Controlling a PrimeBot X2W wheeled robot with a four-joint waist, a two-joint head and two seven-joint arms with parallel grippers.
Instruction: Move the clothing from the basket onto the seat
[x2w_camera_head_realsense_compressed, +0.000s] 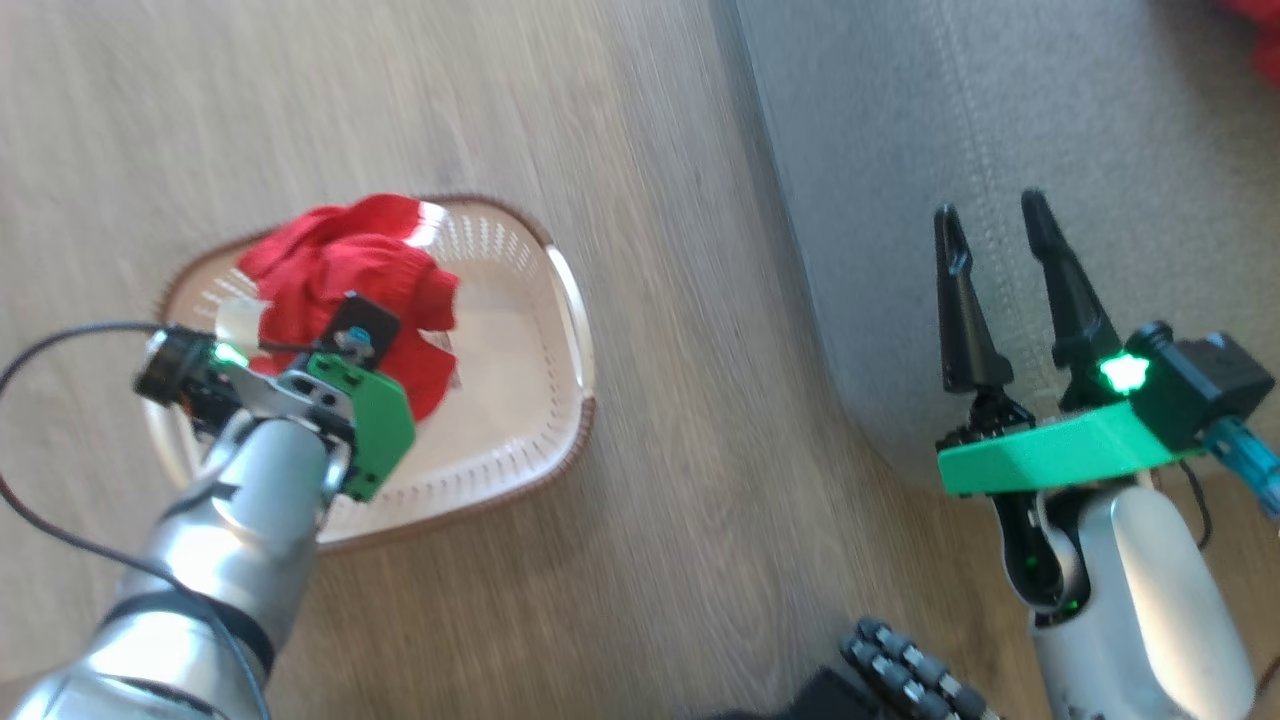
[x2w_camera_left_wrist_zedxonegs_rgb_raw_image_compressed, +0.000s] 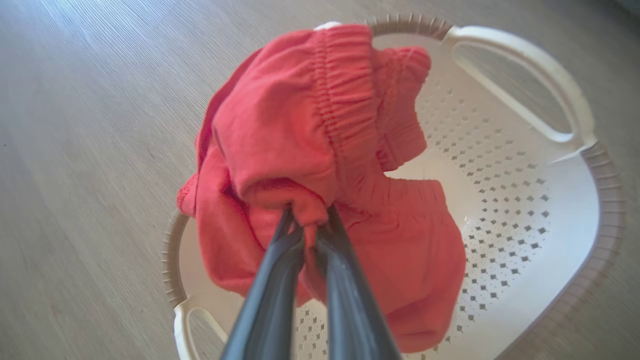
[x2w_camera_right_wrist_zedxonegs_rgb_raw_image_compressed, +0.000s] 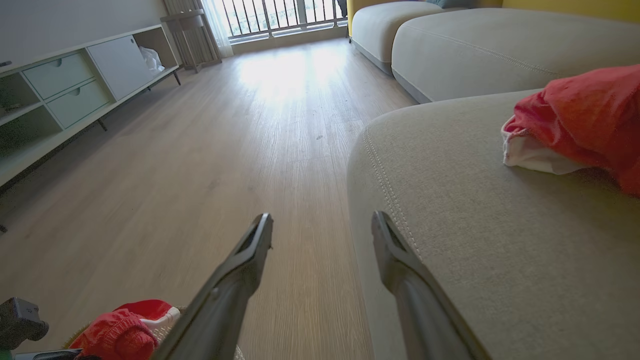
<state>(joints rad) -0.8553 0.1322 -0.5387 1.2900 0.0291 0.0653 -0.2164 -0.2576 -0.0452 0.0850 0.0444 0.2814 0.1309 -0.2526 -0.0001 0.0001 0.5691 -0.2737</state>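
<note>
A red garment (x2w_camera_head_realsense_compressed: 355, 290) (x2w_camera_left_wrist_zedxonegs_rgb_raw_image_compressed: 320, 165) hangs bunched above the cream basket (x2w_camera_head_realsense_compressed: 520, 400) (x2w_camera_left_wrist_zedxonegs_rgb_raw_image_compressed: 525, 210), which stands on the wood floor. My left gripper (x2w_camera_left_wrist_zedxonegs_rgb_raw_image_compressed: 310, 217) is shut on a fold of this clothing, over the basket's inside. A second red garment with a white panel (x2w_camera_right_wrist_zedxonegs_rgb_raw_image_compressed: 575, 125) (x2w_camera_head_realsense_compressed: 1255, 30) lies on the grey seat (x2w_camera_head_realsense_compressed: 1000, 120) (x2w_camera_right_wrist_zedxonegs_rgb_raw_image_compressed: 500, 240). My right gripper (x2w_camera_head_realsense_compressed: 990, 225) (x2w_camera_right_wrist_zedxonegs_rgb_raw_image_compressed: 322, 227) stands open with nothing between its fingers, at the seat's rounded corner. The lifted garment (x2w_camera_right_wrist_zedxonegs_rgb_raw_image_compressed: 120, 332) also appears low in the right wrist view.
Wood floor (x2w_camera_head_realsense_compressed: 700, 350) separates basket and seat. A low white cabinet with drawers (x2w_camera_right_wrist_zedxonegs_rgb_raw_image_compressed: 65, 85) lines the left wall. More grey sofa pieces (x2w_camera_right_wrist_zedxonegs_rgb_raw_image_compressed: 475, 45) stand farther back, before a barred window (x2w_camera_right_wrist_zedxonegs_rgb_raw_image_compressed: 280, 15). A dark ribbed part of the robot's base (x2w_camera_head_realsense_compressed: 910, 670) shows at the bottom.
</note>
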